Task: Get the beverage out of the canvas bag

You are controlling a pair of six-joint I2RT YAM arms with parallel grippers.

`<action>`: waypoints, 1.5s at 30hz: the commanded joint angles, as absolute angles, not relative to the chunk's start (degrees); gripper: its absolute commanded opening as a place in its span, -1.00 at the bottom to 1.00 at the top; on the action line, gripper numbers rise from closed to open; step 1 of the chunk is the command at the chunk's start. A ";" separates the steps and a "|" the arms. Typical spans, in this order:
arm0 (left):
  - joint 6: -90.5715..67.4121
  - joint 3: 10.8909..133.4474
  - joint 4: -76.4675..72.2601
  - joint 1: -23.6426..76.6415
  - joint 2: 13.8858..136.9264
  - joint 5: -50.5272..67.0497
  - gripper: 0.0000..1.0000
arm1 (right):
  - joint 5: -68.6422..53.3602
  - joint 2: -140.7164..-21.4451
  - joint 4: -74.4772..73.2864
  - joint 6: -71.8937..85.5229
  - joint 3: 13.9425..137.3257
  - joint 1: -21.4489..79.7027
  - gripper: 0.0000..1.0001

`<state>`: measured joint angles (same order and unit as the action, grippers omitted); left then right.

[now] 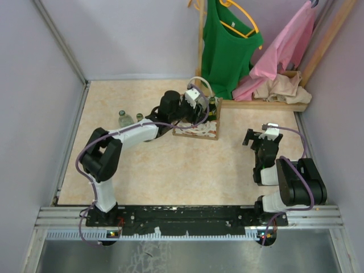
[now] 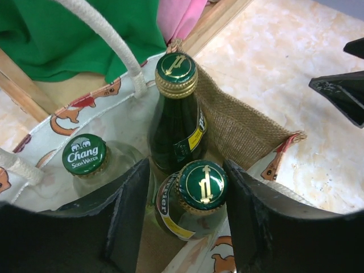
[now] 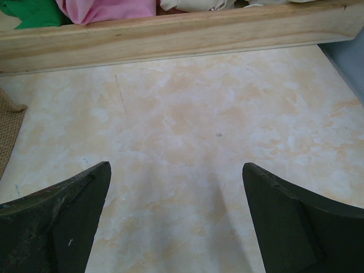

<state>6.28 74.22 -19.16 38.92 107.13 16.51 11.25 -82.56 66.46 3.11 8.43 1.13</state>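
The left tool point(image 2: 182, 222) is down inside the top of the bag point(image 2: 244, 128), and its two fingers point(image 2: 128, 222) stand one on each side of the near green bottle point(image 2: 199, 196). The fingers look close to the neck, but I cannot tell if they squeeze it yet, so the tool is partly open around the bottle and not surely holding it. This looks like the grabbing step. Next, I think the fingers must close tight on the neck just under the cap, then lift straight up so the bottle does not bump the others or drag the bag along. The right tool point(image 3: 176, 222) is wide open over the bare surface point(image 3: 187, 119), well apart from the bag, and holds nothing. In the bag I count three bottles: two dark green ones with gold marks on their caps, the near one and the far green bottle point(image 2: 176, 114), and one clear bottle point(image 2: 85, 156) with a green cap. Out on the surface, left of the bag, stand three more bottles point(image 1: 126, 119). There is one bag and two tools.
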 commanded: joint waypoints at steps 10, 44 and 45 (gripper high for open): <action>6.70 78.84 -18.31 39.55 111.56 15.40 -0.93 | 11.54 -82.71 69.61 2.44 10.46 1.65 0.98; 15.41 91.82 -14.33 38.76 90.54 1.77 -1.00 | 11.54 -82.70 69.61 2.39 10.41 1.69 0.98; 15.51 91.45 -14.33 38.50 89.86 1.04 -1.00 | 11.56 -82.70 69.61 2.44 10.43 1.63 0.98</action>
